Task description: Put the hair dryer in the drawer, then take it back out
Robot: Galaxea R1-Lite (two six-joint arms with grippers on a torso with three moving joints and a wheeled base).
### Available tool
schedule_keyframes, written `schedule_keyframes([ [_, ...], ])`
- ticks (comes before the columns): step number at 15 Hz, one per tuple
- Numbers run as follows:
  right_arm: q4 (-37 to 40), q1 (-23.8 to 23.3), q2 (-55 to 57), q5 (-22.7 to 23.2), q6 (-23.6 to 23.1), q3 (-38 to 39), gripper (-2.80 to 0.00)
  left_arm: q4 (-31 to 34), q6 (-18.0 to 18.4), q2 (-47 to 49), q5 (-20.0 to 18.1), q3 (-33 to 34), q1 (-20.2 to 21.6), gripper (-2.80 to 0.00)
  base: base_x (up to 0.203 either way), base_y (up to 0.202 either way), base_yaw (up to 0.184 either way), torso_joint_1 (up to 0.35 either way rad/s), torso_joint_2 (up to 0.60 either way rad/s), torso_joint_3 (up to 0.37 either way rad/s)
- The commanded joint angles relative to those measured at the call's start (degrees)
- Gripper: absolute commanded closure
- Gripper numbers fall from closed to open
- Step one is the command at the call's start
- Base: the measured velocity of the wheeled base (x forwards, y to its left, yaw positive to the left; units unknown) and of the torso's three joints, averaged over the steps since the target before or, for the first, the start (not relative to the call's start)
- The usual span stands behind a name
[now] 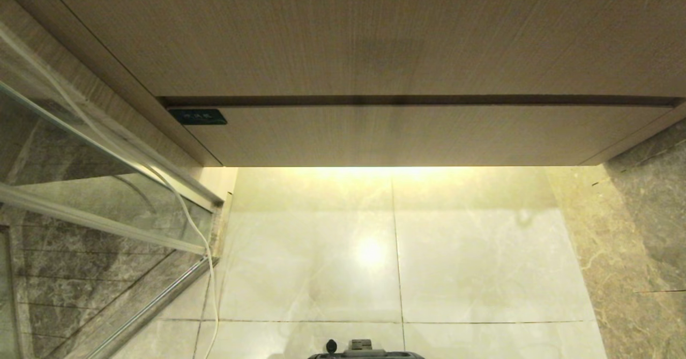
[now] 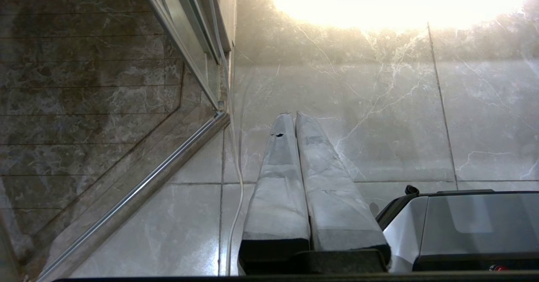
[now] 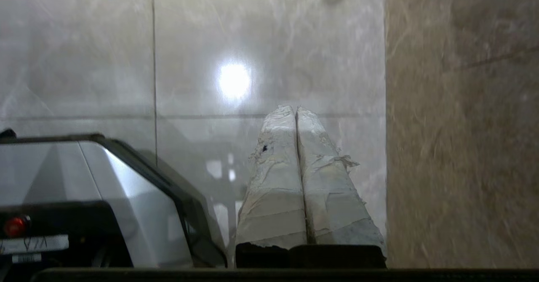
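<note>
The drawer [image 1: 407, 134], a wide light wood-grain front with a small dark label [image 1: 197, 116] at its left end, is pushed in flush under a taller plain wood-grain panel [image 1: 364, 37]. The hair dryer is out of view. In the left wrist view my left gripper [image 2: 292, 114] hangs shut and empty over the pale floor tiles, its two taped fingers pressed together. My right gripper [image 3: 295, 108] is likewise shut on nothing above the tiles, beside a brown stone surface [image 3: 459, 126]. Neither arm shows in the head view.
A glass shower screen with a metal rail [image 1: 107, 209] stands at the left, and a white cable [image 1: 187, 225] trails down along it to the floor. Brown marble wall [image 1: 643, 230] bounds the right. My grey base [image 2: 463, 227] sits low, its front edge [image 1: 364, 351] at the floor tiles.
</note>
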Motion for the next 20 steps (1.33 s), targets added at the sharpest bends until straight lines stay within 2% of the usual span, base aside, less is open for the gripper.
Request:
schedule_keyframes([
  [1, -0.95, 1.21, -7.54, -0.04, 0.08, 0.37, 0.0, 0.0, -0.01, -0.02, 0.04, -0.01, -0.06, 0.0, 0.0, 0.0, 0.0, 0.0, 0.0, 0.0],
  [7, -3.6, 1.55, -12.88, 0.27, 0.13, 1.09, 0.0, 0.0, -0.01, -0.02, 0.04, -0.01, 0.02, 0.0, 0.0, 0.0, 0.0, 0.0, 0.0, 0.004],
  [10, -9.57, 1.55, -12.93, 4.13, 0.16, 3.89, 0.0, 0.0, -0.03, -0.02, 0.04, 0.06, -0.02, 0.0, 0.0, 0.0, 0.0, 0.0, 0.0, 0.0],
  [15, -8.08, 1.57, -12.97, 5.33, -1.63, 3.9, 0.0, 0.0, -0.01, -0.02, 0.04, -0.01, -0.06, 0.0, 0.0, 0.0, 0.0, 0.0, 0.0, 0.0],
  [19, -6.37, 1.64, -12.97, 5.46, 2.49, 3.9, 0.0, 0.0, -0.01, -0.02, 0.04, -0.01, -0.06, 0.0, 0.0, 0.0, 0.0, 0.0, 0.0, 0.0],
  [20, -5.07, 1.64, -12.97, 5.46, 1.6, 3.9, 0.0, 0.0, -0.01, -0.02, 0.04, 0.07, 0.02, 0.0, 0.0, 0.0, 0.0, 0.0, 0.0, 0.0],
])
